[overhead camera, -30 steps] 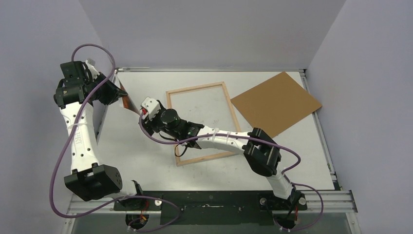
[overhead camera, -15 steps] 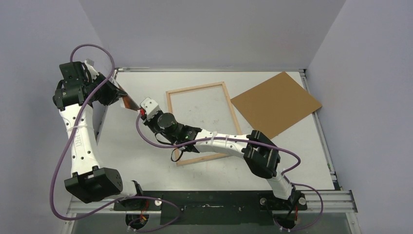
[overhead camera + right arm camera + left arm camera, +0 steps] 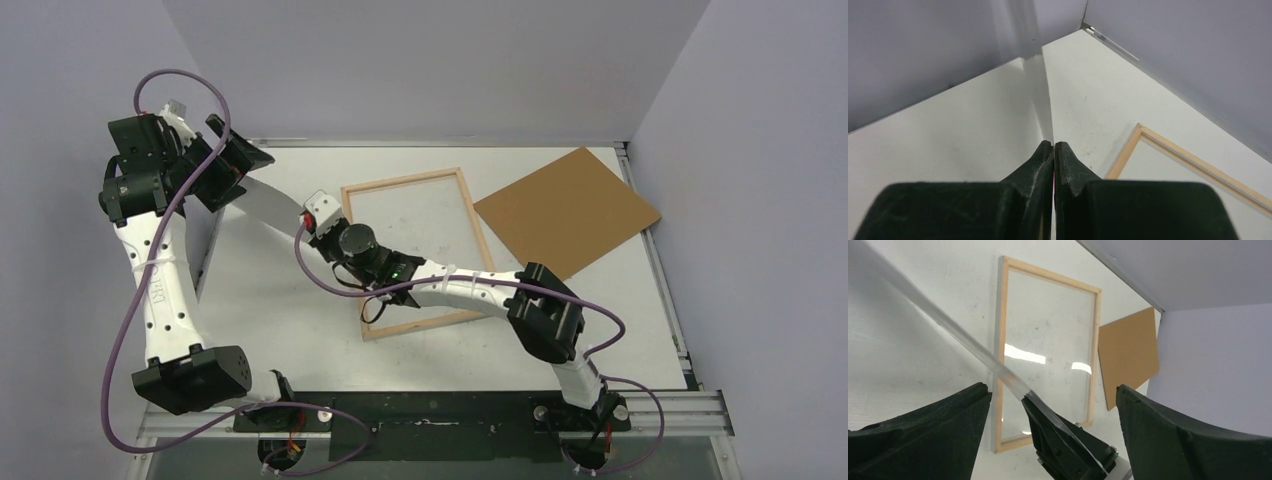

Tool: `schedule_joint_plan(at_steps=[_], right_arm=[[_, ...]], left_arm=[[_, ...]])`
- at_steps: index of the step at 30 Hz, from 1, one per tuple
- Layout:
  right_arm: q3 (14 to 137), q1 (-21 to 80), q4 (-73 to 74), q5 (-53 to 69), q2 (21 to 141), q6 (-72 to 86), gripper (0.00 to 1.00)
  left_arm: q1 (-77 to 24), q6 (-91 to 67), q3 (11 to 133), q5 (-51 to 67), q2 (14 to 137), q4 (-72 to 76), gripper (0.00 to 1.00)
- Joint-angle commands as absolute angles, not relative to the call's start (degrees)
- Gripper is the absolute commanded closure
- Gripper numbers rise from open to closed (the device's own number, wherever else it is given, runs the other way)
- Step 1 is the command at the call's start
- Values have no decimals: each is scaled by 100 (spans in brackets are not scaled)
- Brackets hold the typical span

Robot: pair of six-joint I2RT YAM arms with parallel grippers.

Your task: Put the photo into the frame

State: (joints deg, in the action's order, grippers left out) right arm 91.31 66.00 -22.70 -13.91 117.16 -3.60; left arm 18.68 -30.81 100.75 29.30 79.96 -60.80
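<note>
From above, the frame point(image 3: 400, 180) lies flat on the table point(image 3: 260, 300), wood side up, about mid-table toward the far edge, with the tabletop showing through its pane. A brown board point(image 3: 565, 212) lies at the far right corner, just beside the frame. The photo point(image 3: 272, 205) hangs in the air near the far left corner, white back up. The right gripper point(image 3: 307, 226) pinches its near right edge, that arm stretched low across the frame's left rail. The left gripper point(image 3: 238, 158) is raised at the photo's far end, fingers spread. Lettering on the left arm's link is too small to read.

The left wrist camera shows the left gripper point(image 3: 1050, 389) wide apart. The photo point(image 3: 963, 340) runs edge-on as a blurred strip into the right gripper's fingers point(image 3: 1063, 445). Behind are the frame point(image 3: 1001, 330), its glass catching light, and the board point(image 3: 1128, 355).

The right wrist camera shows the right gripper point(image 3: 1054, 146) pressed together on the photo point(image 3: 1040, 95), which stands edge-on; a corner of the frame point(image 3: 1128, 150) lies to the right.
</note>
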Motion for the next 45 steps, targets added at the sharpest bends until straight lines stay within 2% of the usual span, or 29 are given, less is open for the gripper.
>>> schedule_joint_plan(at_steps=[1,10,19,26,34,40,45], right_arm=[[8988,6176,-2760,-785,10883,-21,100],[8373,5441,-2676,-597,10182,1322,100],[7908,4796,-2265,-1785,9599,3905,100],[7895,4706,-1537,-2607,9411,4238,100],[7583,4528,-1185,-2754,9190,4753,100],[7952,4494,242,-3047,9092,6524,100],[8468,4508,1321,-2915,9138,7907,100]], left_arm=[[1880,-3100,10497,3335,8042,-5546,3],[1891,-3033,10539,3441,8204,-5426,3],[1794,-3100,10018,3466,8214,-5057,3],[1780,-3144,9860,3361,8144,-4909,3],[1784,-2957,10099,2979,8089,-5157,3],[1709,-3339,9256,3135,7899,-4601,3],[1534,-4289,8077,3595,7758,-3313,3]])
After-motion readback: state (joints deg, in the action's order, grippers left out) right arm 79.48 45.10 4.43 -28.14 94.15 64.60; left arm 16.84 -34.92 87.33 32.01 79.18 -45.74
